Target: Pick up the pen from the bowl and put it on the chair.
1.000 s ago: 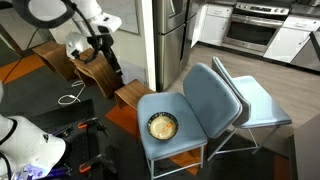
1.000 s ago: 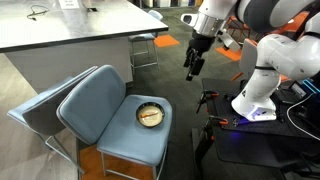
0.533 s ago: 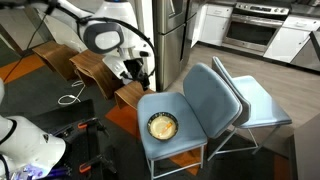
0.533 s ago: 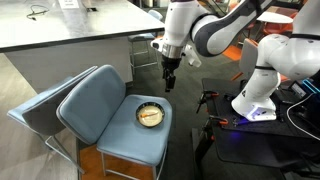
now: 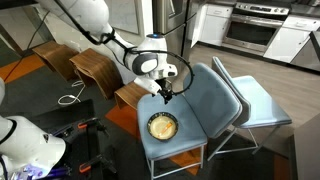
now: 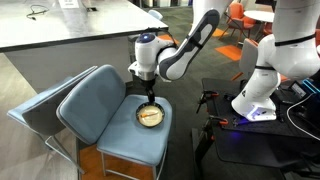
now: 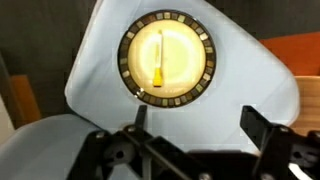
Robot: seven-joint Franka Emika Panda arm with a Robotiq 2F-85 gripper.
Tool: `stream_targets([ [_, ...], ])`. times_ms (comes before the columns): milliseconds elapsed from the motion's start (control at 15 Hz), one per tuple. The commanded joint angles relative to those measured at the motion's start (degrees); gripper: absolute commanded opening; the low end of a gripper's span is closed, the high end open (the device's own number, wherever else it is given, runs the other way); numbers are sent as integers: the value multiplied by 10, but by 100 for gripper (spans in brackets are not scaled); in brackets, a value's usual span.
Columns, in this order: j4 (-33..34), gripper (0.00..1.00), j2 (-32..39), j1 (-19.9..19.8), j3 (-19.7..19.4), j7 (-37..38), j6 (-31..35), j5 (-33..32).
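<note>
Jaws newly over bowl [image 6: 150,116]; blue-grey chair seat [image 6: 125,142]

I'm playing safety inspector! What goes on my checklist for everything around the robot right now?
Surface: blue-grey chair seat, with the bowl on it.
Job's things: bowl sits on the seat; yellow pen lies inside it, not yet picked up.
Clutter: nothing seen on the seat besides the bowl.
Grippers: gripper open, holding nothing, above the seat close to the bowl.
Cables: white cable on the floor by the wooden stools.
Surroundings: second chair behind the first; oven; counter.
</note>
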Motion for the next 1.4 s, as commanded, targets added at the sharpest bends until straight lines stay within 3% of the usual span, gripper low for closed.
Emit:
stream_targets([
  [0, 17, 100, 19, 0, 0, 0, -1, 0],
  [400, 38, 100, 40, 1, 1, -1, -1, 0],
  [800, 98, 100, 157, -27, -2, -35, 8, 2],
  [1333, 236, 100, 324, -48, -11, -30, 19, 1],
])
